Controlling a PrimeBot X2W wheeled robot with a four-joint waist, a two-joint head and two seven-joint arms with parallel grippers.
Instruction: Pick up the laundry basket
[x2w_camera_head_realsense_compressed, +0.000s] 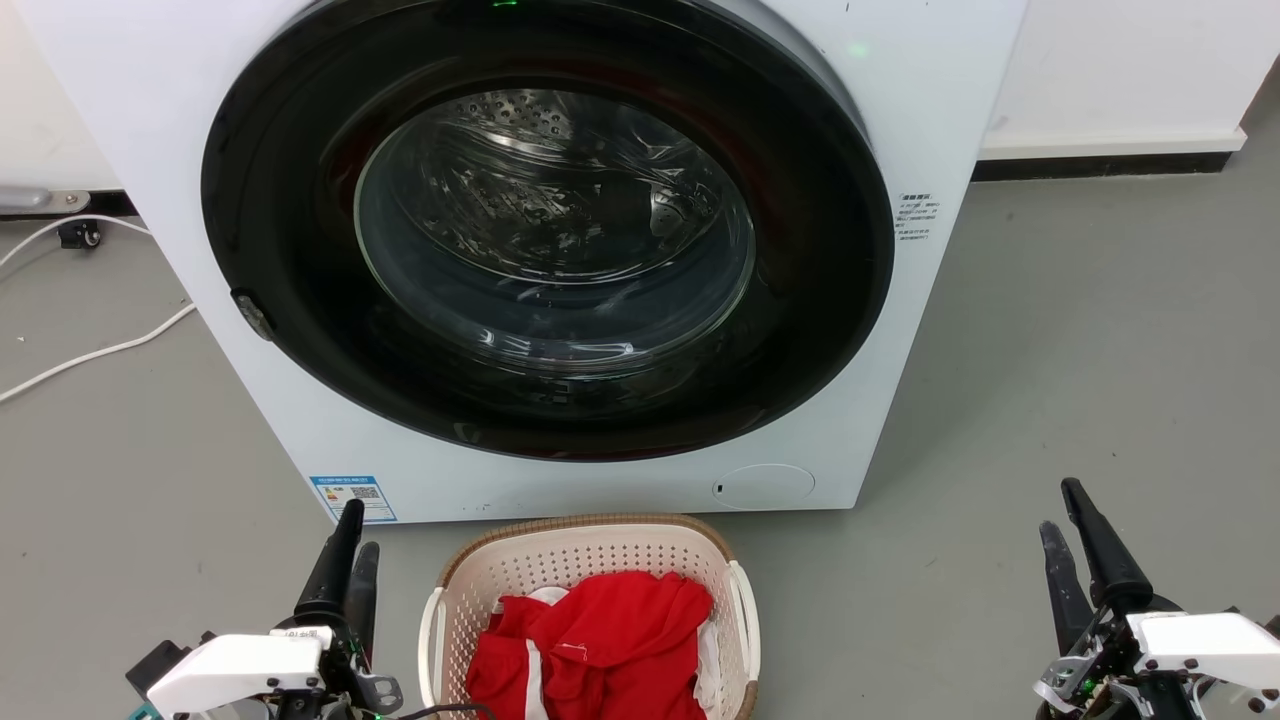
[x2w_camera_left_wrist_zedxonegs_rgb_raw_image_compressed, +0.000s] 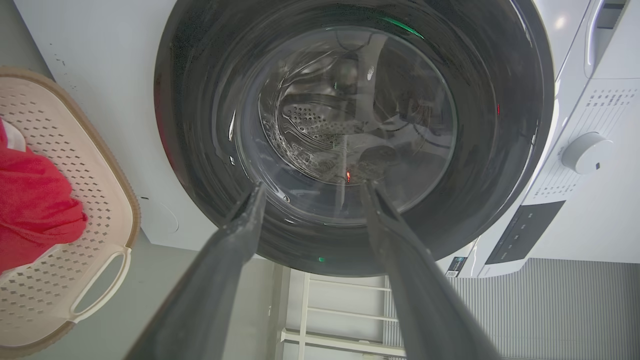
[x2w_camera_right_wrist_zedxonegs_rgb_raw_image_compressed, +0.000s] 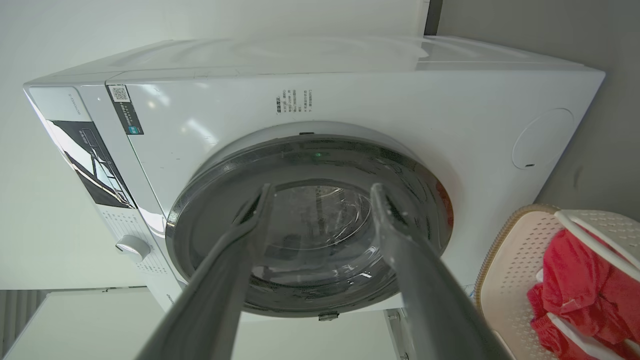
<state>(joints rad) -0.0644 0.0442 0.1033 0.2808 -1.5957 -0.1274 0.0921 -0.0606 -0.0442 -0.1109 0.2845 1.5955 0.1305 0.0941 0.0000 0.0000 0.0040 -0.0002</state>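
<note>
The laundry basket (x2w_camera_head_realsense_compressed: 580, 562) stands on the floor just in front of the washing machine, cream and perforated, with a brown rim and white side handles. Red clothes (x2w_camera_head_realsense_compressed: 600, 640) lie inside it. My left gripper (x2w_camera_head_realsense_compressed: 360, 527) is open and empty to the basket's left, close to its left handle (x2w_camera_head_realsense_compressed: 432, 640). Far off to the basket's right, my right gripper (x2w_camera_head_realsense_compressed: 1058, 507) is also open and empty. In the left wrist view the open gripper (x2w_camera_left_wrist_zedxonegs_rgb_raw_image_compressed: 313, 186) points at the machine door, with the basket (x2w_camera_left_wrist_zedxonegs_rgb_raw_image_compressed: 100, 180) at the left edge. The right wrist view has its open gripper (x2w_camera_right_wrist_zedxonegs_rgb_raw_image_compressed: 321, 187) and the basket (x2w_camera_right_wrist_zedxonegs_rgb_raw_image_compressed: 515, 260) at lower right.
A white front-loading washing machine (x2w_camera_head_realsense_compressed: 920, 300) with a shut dark round glass door (x2w_camera_head_realsense_compressed: 550, 250) rises right behind the basket. White cables (x2w_camera_head_realsense_compressed: 100, 350) run over the grey floor at the left. A wall with a dark skirting (x2w_camera_head_realsense_compressed: 1100, 165) is at the back right.
</note>
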